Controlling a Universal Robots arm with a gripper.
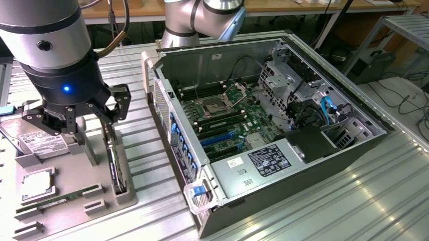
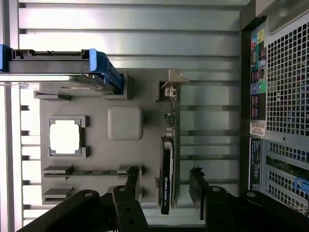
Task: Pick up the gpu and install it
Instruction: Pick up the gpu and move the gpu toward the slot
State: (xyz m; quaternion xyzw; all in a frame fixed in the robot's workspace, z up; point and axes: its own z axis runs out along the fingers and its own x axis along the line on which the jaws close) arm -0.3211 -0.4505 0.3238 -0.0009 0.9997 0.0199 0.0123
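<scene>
The gpu (image 1: 114,159) stands on its edge in a slot of the grey holder tray (image 1: 77,173), a thin dark card with its silver bracket (image 2: 170,83) at one end. In the wrist view the gpu (image 2: 166,162) runs between my two fingers. My gripper (image 1: 87,123) hangs just over the card's upper edge and is open. One black finger (image 2: 131,186) is on each side of the card with a gap to it, and the gripper (image 2: 165,187) touches nothing.
The holder tray (image 2: 96,154) also carries a cpu (image 2: 64,137), a narrow RAM stick (image 2: 96,172) and a hard drive (image 2: 58,67) in a blue frame. The open computer case (image 1: 268,125) lies right beside the tray, motherboard (image 1: 224,113) exposed.
</scene>
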